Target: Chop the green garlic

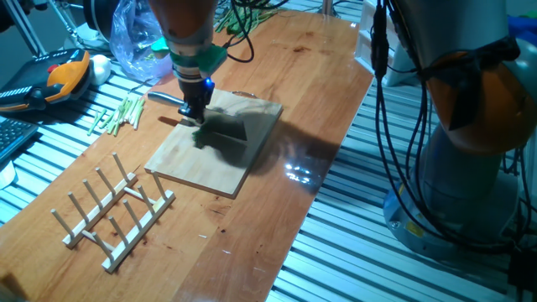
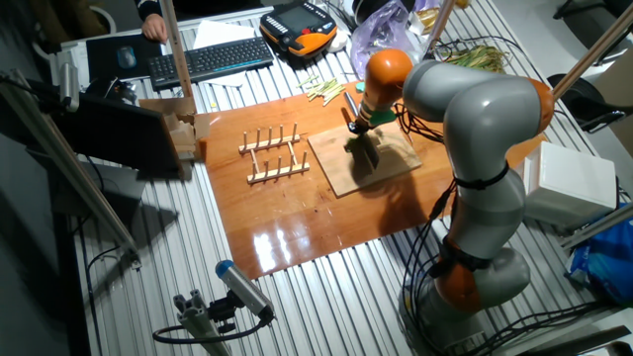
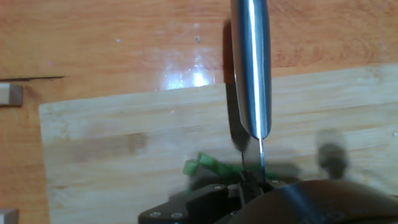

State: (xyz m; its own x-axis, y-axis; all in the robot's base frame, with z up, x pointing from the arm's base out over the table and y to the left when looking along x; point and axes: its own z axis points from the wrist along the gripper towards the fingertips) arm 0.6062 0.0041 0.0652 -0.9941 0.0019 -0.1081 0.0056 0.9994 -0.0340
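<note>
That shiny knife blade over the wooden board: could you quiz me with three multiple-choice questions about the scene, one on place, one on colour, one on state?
1. Where does the small piece of green garlic lie?
A. on the pale wooden cutting board
B. in the wooden peg rack
C. on the keyboard

2. What colour is that piece?
A. red
B. bright green
C. white

3. How does the shiny steel knife blade stand?
A. lying flat on the rack
B. edge down over the board, beside the green piece
C. stuck in the plastic bag

Answers: 1 A, the hand view shows it on the board. 2 B, plainly green against the wood. 3 B, the thin edge points down at the board.
</note>
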